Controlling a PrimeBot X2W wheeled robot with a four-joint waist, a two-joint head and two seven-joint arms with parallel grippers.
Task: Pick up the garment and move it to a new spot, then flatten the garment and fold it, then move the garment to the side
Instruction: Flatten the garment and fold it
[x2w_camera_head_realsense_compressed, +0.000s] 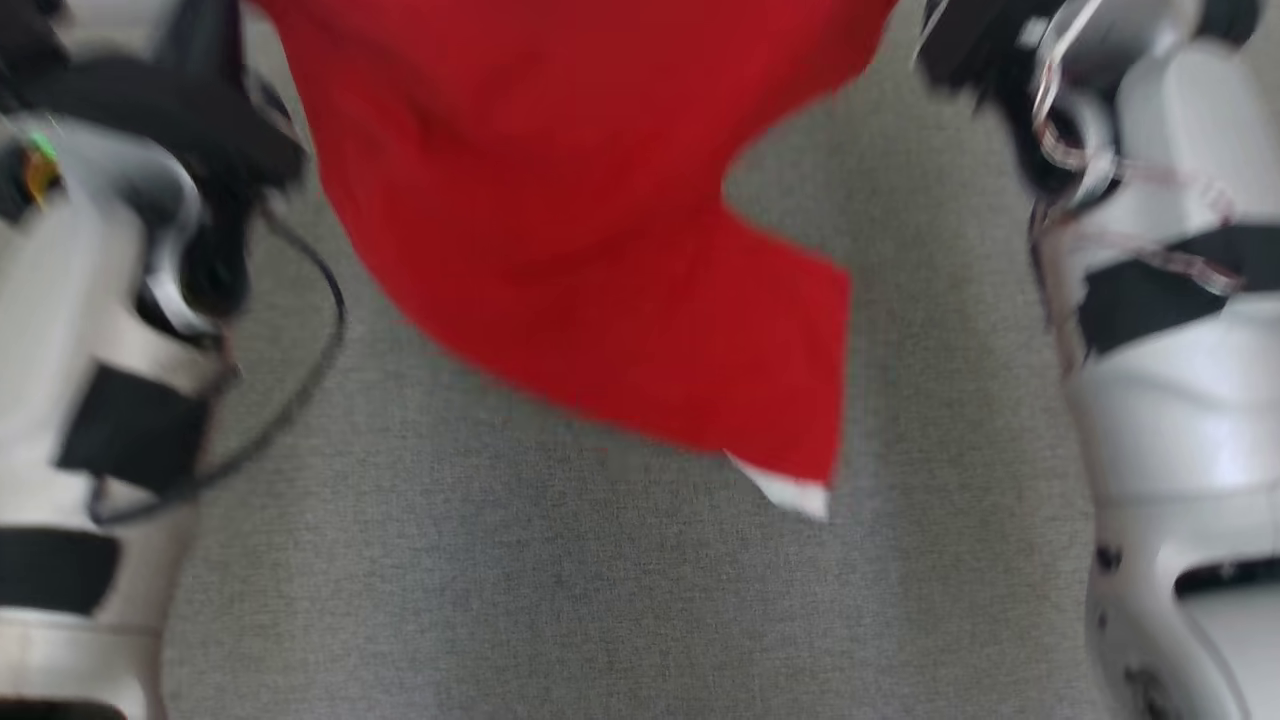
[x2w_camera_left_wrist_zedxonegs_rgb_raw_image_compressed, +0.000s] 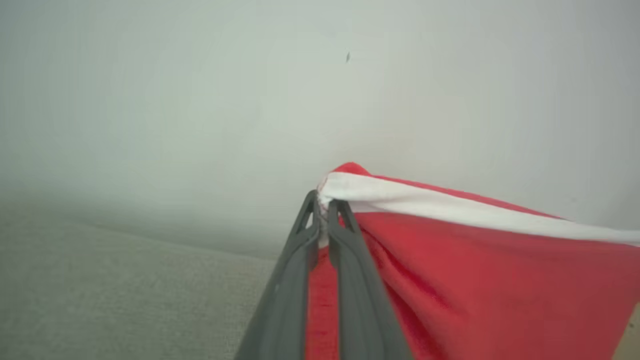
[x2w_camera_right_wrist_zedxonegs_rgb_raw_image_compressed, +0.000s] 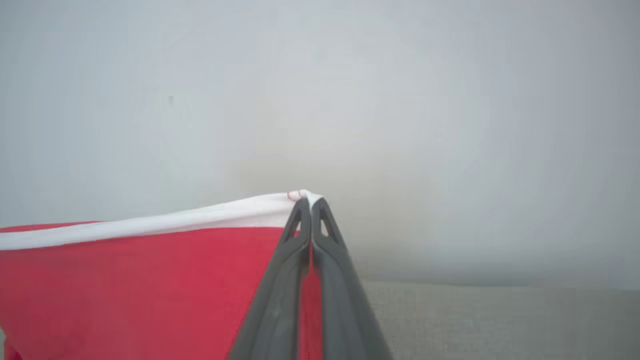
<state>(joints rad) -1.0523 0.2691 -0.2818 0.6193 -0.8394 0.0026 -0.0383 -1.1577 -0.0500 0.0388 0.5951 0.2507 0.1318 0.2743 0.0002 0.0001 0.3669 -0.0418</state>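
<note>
Jaws of the left gripper (x2w_camera_left_wrist_zedxonegs_rgb_raw_image_compressed: 324, 201) are pressed together on one end of the white band (x2w_camera_left_wrist_zedxonegs_rgb_raw_image_compressed: 450, 206) that edges the red garment (x2w_camera_left_wrist_zedxonegs_rgb_raw_image_compressed: 500, 290), pinching it right at the tips. The right gripper (x2w_camera_right_wrist_zedxonegs_rgb_raw_image_compressed: 311, 201) is clenched on the band's other end, and the band runs away from each gripper toward the other. Seen from the head, the garment hangs blurred between the pale left forearm (x2w_camera_head_realsense_compressed: 80, 330) and right forearm (x2w_camera_head_realsense_compressed: 1180, 400). Its lower corner, tipped with white, dangles over the grey fabric surface (x2w_camera_head_realsense_compressed: 560, 620). A black cable (x2w_camera_head_realsense_compressed: 318, 360) loops beside the left forearm.
</note>
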